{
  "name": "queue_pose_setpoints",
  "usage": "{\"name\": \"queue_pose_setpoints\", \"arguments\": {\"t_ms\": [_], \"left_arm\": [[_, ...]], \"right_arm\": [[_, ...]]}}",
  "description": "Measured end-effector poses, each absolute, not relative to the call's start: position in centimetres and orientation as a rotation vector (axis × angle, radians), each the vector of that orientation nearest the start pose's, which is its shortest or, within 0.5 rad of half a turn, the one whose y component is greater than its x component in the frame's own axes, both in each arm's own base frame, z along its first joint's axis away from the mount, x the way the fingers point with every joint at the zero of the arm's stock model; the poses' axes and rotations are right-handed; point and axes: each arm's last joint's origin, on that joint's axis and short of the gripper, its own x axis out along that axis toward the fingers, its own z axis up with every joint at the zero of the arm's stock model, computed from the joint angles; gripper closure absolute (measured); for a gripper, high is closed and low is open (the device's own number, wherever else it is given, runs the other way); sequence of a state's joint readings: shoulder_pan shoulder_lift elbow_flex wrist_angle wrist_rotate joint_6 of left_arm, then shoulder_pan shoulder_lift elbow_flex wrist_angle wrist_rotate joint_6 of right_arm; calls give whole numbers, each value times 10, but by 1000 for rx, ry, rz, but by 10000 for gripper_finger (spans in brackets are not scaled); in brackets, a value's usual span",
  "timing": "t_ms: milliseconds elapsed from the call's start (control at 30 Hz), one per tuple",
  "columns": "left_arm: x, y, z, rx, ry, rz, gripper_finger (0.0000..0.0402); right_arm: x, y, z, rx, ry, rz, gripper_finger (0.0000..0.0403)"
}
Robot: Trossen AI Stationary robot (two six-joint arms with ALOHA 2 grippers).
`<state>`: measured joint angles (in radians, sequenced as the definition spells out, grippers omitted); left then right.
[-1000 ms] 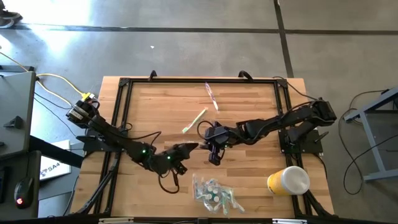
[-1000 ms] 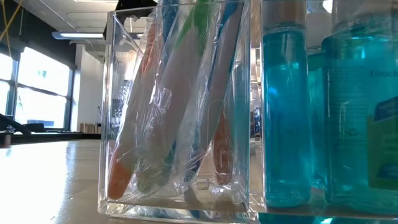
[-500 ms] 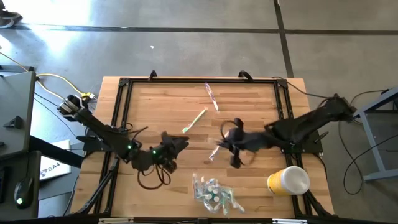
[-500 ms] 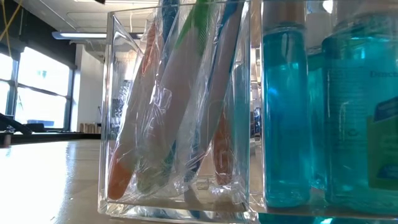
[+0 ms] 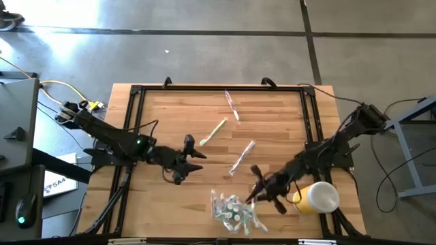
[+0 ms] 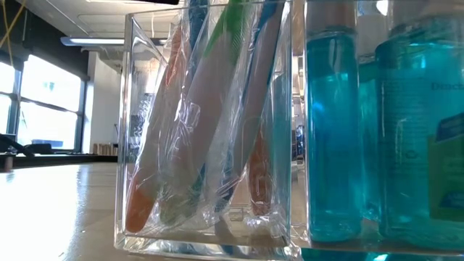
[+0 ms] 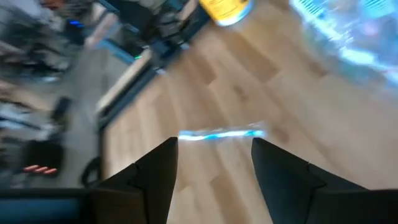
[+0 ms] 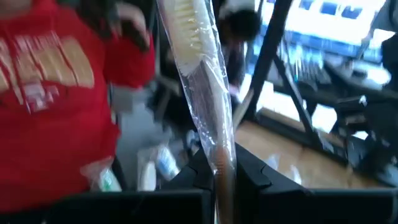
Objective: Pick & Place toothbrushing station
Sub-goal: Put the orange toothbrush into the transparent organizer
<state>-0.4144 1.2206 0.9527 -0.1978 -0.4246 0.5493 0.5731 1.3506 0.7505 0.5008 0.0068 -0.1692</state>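
Observation:
A clear holder [image 5: 231, 209] with several wrapped toothbrushes stands by the table's near edge. The low view shows the holder [image 6: 145, 210] close up, next to blue bottles [image 6: 333, 123]. My right gripper [image 5: 255, 190] hovers just right of the holder, shut on a wrapped toothbrush [image 8: 199, 81]. My left gripper [image 5: 192, 156] is open left of centre, its fingers [image 7: 155, 180] bare. Beyond it a wrapped toothbrush [image 5: 242, 156] lies flat on the wood, also seen in the left wrist view [image 7: 221, 134]. A green one [image 5: 212, 131] and a pink one [image 5: 233, 105] lie farther back. My right gripper pinches the wrapped toothbrush by the lower part of its handle [image 8: 219, 167] between its two fingers. The fingers reach out about level. The brush stands up above them, leaning a little, bristle head [image 8: 186, 22] on top, clear of the table.
A yellow tub stands upright at the near right corner, close to my right arm. A black frame [image 5: 136, 92] runs around the tabletop. A person in a red top [image 8: 50, 93] is past the table's near edge.
Both grippers were together at the table's middle. My left gripper has opened, rolled and drawn back toward the left edge. My right gripper has swung toward the near right, beside the holder. A wrapped toothbrush now lies on the wood where they met.

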Motion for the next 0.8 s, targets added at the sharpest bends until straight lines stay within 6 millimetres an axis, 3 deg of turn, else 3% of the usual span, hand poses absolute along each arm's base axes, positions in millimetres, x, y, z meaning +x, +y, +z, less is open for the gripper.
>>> {"name": "queue_pose_setpoints", "arguments": {"t_ms": [200, 433, 600, 800], "left_arm": [[253, -85, 301, 630, 413, -251, 203], [254, -86, 299, 592, 400, -388, 203], [255, -86, 298, 593, 401, -390, 203], [255, -86, 298, 590, 402, -389, 203]], "right_arm": [[241, 131, 243, -55, -142, 725, 393], [227, 135, 209, 15, -256, 795, 393], [234, 137, 193, 13, -304, 902, 392], [251, 131, 175, 68, -224, 911, 392]]}}
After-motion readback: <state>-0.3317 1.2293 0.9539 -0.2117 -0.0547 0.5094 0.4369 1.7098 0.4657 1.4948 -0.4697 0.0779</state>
